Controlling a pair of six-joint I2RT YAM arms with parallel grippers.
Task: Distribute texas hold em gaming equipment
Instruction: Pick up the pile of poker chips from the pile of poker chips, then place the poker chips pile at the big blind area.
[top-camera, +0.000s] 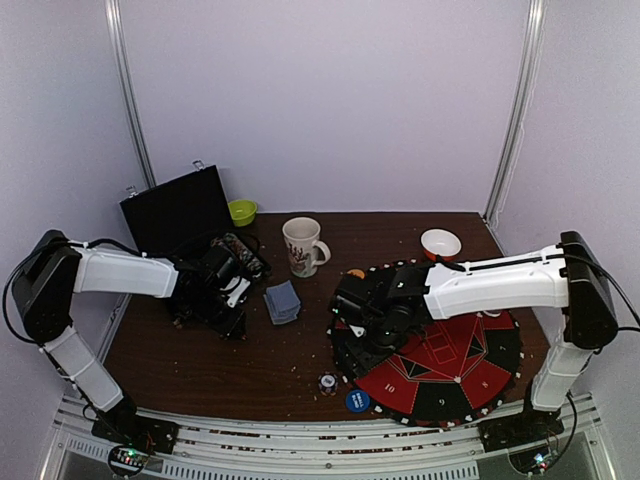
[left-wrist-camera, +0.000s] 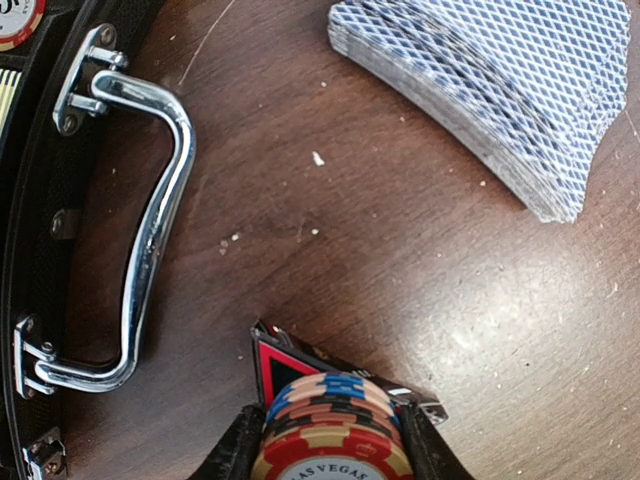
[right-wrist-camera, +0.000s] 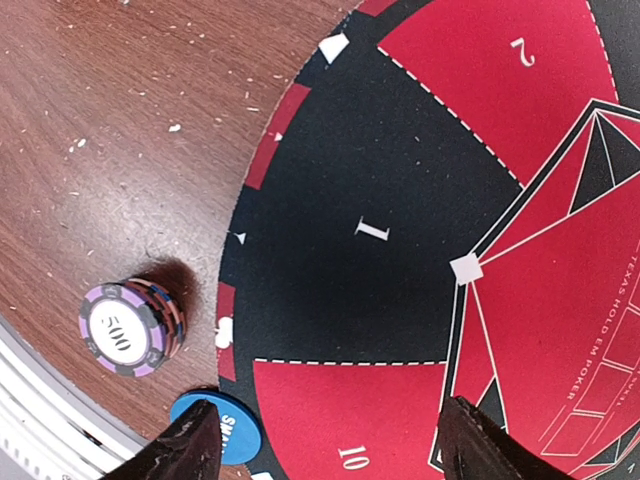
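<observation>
top view: the left gripper (top-camera: 228, 290) is sitting beside the open black case (top-camera: 178, 208), and the right gripper (top-camera: 362, 325) is hanging over the round mat (top-camera: 470, 360). the deck of cards (top-camera: 283, 301) is lying on the table (top-camera: 200, 370) between them.

left wrist view: only here the left gripper (left-wrist-camera: 335, 445) is seen clamping the held chips (left-wrist-camera: 335, 425), a stack with red, blue and black striped edges. the deck of cards (left-wrist-camera: 500, 90), with its blue diamond backs, is lying fanned, well apart.

right wrist view: the right gripper (right-wrist-camera: 335, 450) is standing wide apart, holding nothing. a purple chip stack (right-wrist-camera: 132, 328) marked 500 is standing just beside the mat (right-wrist-camera: 380, 230), near a blue disc (right-wrist-camera: 225, 425).
</observation>
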